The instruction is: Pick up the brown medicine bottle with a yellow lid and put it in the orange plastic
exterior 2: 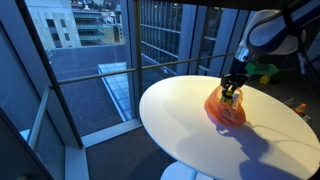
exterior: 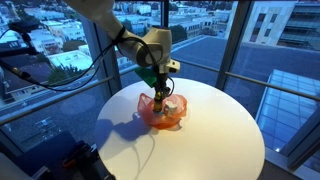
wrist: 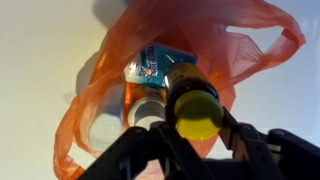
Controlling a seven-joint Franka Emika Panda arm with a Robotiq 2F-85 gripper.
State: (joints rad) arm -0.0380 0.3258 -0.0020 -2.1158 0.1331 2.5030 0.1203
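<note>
Gripper clamped on bottle just over the bag; probably light, rigid and slick, so best held across the body, below the lid.

Yellow-lidded bottle over orange bag

Legible text: print on the blue packet reads "mentos".

Bottle over bag opening, seemingly partly inside; bag near table middle.
</note>
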